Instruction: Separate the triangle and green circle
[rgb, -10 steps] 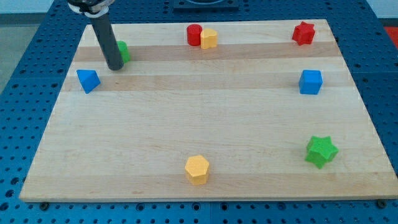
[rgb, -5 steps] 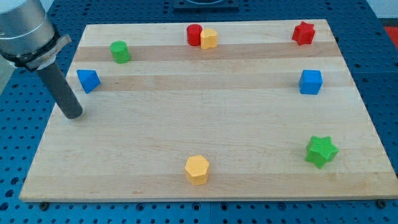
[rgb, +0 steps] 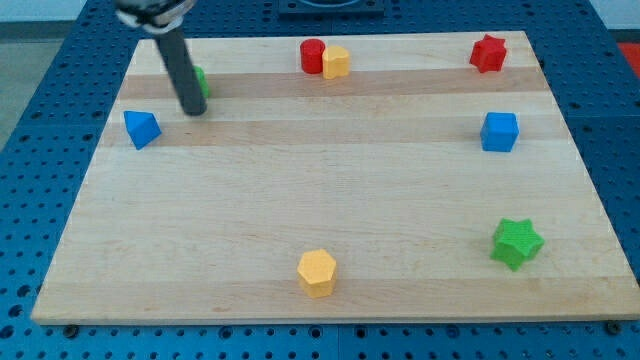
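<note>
The blue triangle (rgb: 141, 128) lies near the board's left edge. The green circle (rgb: 201, 80) stands up and to the right of it, mostly hidden behind my rod. My tip (rgb: 194, 110) rests on the board just below the green circle and to the right of the blue triangle, a short gap from the triangle. Whether the tip touches the green circle cannot be told.
A red cylinder (rgb: 312, 55) and a yellow block (rgb: 336, 62) touch at the top middle. A red star (rgb: 488, 53) is at the top right, a blue cube (rgb: 499, 131) at the right, a green star (rgb: 516, 243) at the lower right, a yellow hexagon (rgb: 317, 272) at the bottom middle.
My tip went from beside the green circle down to the board's left edge below the triangle, then back up next to the green circle. No block has visibly moved.
</note>
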